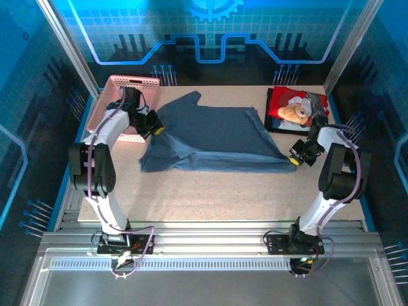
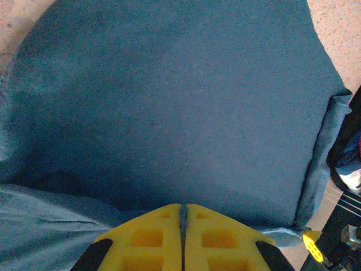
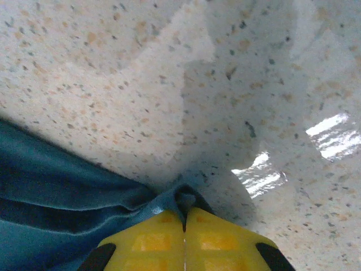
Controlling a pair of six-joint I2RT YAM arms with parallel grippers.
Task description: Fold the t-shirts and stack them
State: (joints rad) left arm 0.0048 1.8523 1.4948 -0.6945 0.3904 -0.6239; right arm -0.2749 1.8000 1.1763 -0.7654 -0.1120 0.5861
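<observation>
Task about half done, by appearance. The dark slate-blue shirt (image 1: 210,137), the largest item, lies spread just right of the pink basket (image 1: 127,86). One sleeve points to the far edge and the near hem is doubled into a long fold. It reads as mid-fold, not yet compact. The red and black teddy-bear shirt (image 1: 296,109), well right of the basket, looks already folded into a neat square; stacking is not yet done. The left gripper (image 1: 155,129), just beside the basket, is clamped on the blue shirt's left edge. The right gripper (image 1: 295,160), far right of the basket, pinches its near-right corner, jaws closed.
</observation>
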